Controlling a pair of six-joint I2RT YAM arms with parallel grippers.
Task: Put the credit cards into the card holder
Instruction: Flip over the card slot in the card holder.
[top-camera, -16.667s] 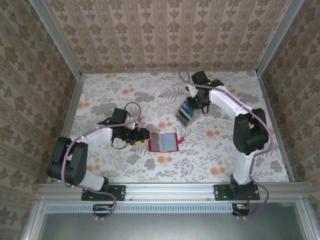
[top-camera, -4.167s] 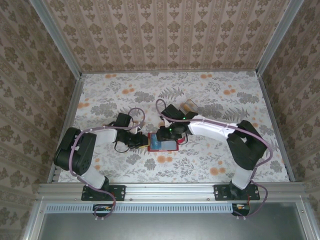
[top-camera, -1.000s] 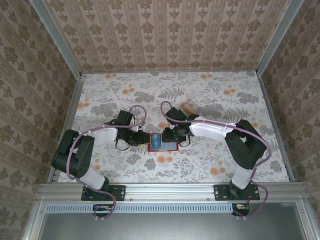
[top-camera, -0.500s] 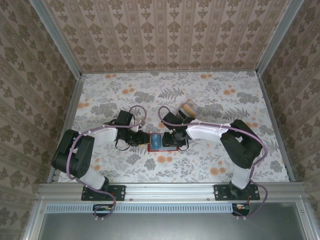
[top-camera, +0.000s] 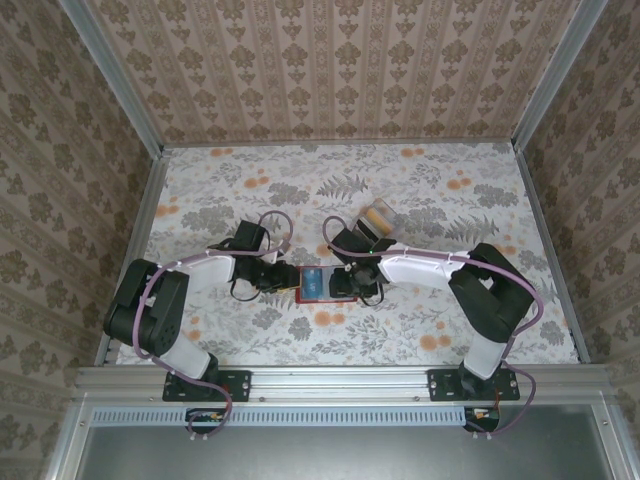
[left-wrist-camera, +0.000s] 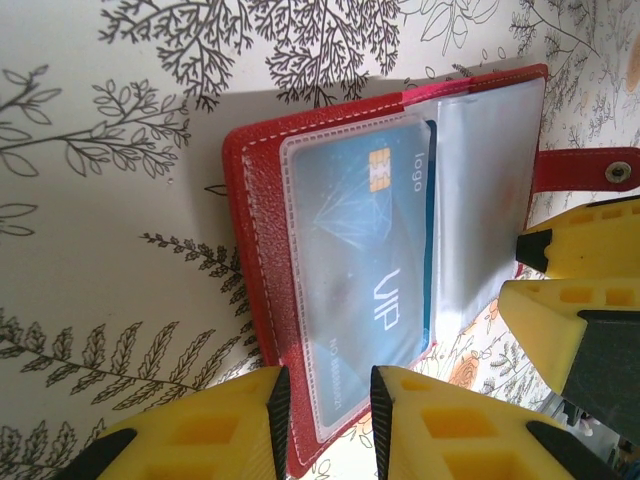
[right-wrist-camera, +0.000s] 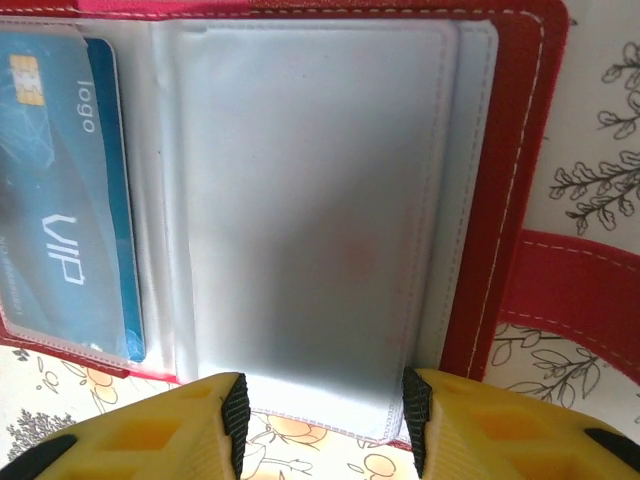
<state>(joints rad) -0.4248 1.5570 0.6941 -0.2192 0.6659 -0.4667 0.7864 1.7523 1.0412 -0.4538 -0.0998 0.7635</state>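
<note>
Jaws of the left gripper (left-wrist-camera: 330, 395) stand narrowly parted, clasping nothing. The open red card holder (left-wrist-camera: 260, 300) lies flat on the floral table (top-camera: 220, 180) right at its tips, one edge running into the gap. Just ahead of it, a blue card (left-wrist-camera: 365, 260) sits inside a clear sleeve. Across the holder, the right gripper (right-wrist-camera: 320, 395) faces it, released and spread wide astride the empty pocket (right-wrist-camera: 300, 200), with the red tab strap (right-wrist-camera: 570, 280) beside one finger. Beyond the right gripper, close by, more credit cards (top-camera: 377, 214) rest, a tan-orange one uppermost.
</note>
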